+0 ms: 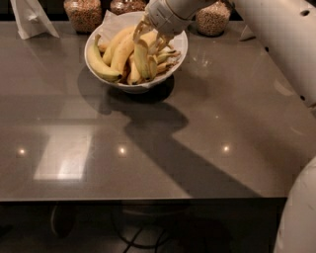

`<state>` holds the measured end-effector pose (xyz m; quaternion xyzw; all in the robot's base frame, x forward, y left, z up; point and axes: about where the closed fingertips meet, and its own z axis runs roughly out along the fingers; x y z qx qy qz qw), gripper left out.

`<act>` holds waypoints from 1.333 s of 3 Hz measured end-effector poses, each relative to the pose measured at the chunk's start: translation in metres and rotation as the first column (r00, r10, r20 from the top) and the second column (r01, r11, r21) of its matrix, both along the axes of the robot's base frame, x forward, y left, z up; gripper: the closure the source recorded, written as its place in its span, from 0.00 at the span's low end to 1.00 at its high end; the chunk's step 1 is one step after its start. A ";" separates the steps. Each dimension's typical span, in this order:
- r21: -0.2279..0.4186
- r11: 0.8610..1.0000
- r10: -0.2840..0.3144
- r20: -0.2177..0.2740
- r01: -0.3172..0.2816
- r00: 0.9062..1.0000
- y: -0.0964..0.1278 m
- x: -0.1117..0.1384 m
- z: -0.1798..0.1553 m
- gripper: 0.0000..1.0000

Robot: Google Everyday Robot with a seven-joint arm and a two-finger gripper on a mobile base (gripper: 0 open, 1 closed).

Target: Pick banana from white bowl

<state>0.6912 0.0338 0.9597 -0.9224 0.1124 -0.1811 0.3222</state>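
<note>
**Gripper down in the bowl, grasp unconfirmed**

At the far left of the table (232, 123) stands a folded white paper (30, 20), with a jar of grain (84, 14) just beside it at the back edge. Next comes the white bowl (129, 88), lined with paper and heaped with fruit. A long greenish-yellow banana (101, 64) lies along its left wall, and paler, straighter bananas (121, 47) lean across the middle. The banana (142, 62), short and strongly arched, sits inside the bowl just right of centre, with its upper end under the gripper (154, 35). The gripper hangs over the bowl's right half and touches or nearly touches the pile. To the right are another jar (212, 19) and the white arm (276, 34).

To do this step well, the grasp should probably close across the arch of the short banana alone. The lift should then go straight up, so that neighbouring fruit is not dragged over the rim and the bowl does not tip.

The jaws are shut, but whether they are pinching the banana cannot be told. The fruit on the bowl's right side is a jumble of ends that is hard to separate. The jars are cut off by the top edge of the view.
</note>
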 end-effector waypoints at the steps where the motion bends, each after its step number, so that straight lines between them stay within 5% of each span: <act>1: 0.003 1.000 -0.013 0.032 0.013 0.999 -0.007 -0.006 0.016 1.00; 4: 0.036 0.996 -0.081 0.094 0.078 0.992 -0.046 -0.043 0.069 1.00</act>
